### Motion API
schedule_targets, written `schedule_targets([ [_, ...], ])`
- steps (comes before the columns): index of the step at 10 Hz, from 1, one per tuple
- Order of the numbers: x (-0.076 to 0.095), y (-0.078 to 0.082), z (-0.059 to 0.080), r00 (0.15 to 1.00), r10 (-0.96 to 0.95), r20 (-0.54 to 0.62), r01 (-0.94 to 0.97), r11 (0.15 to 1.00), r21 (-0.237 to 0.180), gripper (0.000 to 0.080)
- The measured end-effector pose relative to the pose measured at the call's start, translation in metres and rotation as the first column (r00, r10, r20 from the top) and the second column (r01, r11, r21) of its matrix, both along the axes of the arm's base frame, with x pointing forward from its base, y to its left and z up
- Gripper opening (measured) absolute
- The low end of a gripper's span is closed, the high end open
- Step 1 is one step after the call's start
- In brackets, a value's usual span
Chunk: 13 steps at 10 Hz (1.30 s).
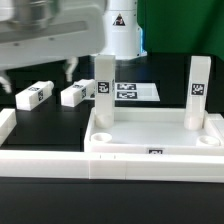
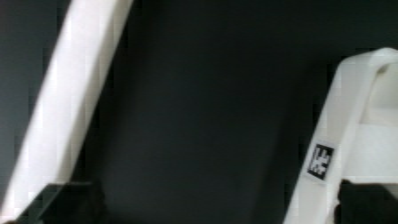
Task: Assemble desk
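Two legs are already in. One upright leg and a second upright leg stand in the far corners of the tray-like top, which sits well off to the exterior view's right of the end effector.

The step in hand looks like fetching the third leg. The end effector hangs with its fingers spread wide and nothing between them. One loose leg lies flat just below that span, and the other loose leg lies under its finger on the exterior view's right.

The next move calls for lowering, straddling a leg across its narrow faces, and closing squarely.

All the parts are smooth matte white plastic. The legs are square-section and crisp-edged, with black-and-white tags, and the top has rounded recesses. The wrist view shows the top's tagged side close by.
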State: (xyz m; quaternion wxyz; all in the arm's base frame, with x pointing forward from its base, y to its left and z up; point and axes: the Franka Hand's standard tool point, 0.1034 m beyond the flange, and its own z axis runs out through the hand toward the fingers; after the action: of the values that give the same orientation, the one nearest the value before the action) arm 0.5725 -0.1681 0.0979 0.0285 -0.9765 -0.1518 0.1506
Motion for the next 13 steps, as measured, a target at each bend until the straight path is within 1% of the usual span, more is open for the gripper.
schedule_targets([
  [1,-0.010,-0.015,-0.004,0.994,-0.108,0.002,0.108,0.994,0.001,0.0649],
  [2,-0.022,-0.028,-0.011,0.979,-0.204,0.010,0.204,0.978,-0.035,0.0649],
  [3,-0.023,-0.025,-0.012,0.963,-0.270,0.006,0.270,0.961,-0.056,0.0649],
  [4,-0.021,-0.022,-0.012,0.953,-0.303,0.010,0.303,0.951,-0.067,0.0649],
  [5,-0.021,-0.022,-0.013,0.932,-0.364,0.013,0.363,0.928,-0.087,0.0649],
  [7,-0.022,-0.023,-0.013,0.928,-0.372,0.012,0.372,0.924,-0.089,0.0649],
  [8,-0.039,-0.021,-0.014,0.871,-0.489,-0.051,0.481,0.869,-0.117,0.0649],
  [9,-0.054,-0.023,-0.018,0.851,-0.520,-0.077,0.511,0.852,-0.113,0.0649],
  [10,-0.081,-0.017,-0.026,0.822,-0.557,-0.116,0.548,0.830,-0.100,0.0649],
  [11,-0.092,-0.012,-0.029,0.801,-0.584,-0.134,0.574,0.812,-0.106,0.0649],
  [12,-0.084,-0.008,-0.029,0.811,-0.574,-0.112,0.565,0.818,-0.103,0.0649],
  [13,-0.084,-0.006,-0.029,0.816,-0.567,-0.113,0.559,0.823,-0.099,0.0649],
])
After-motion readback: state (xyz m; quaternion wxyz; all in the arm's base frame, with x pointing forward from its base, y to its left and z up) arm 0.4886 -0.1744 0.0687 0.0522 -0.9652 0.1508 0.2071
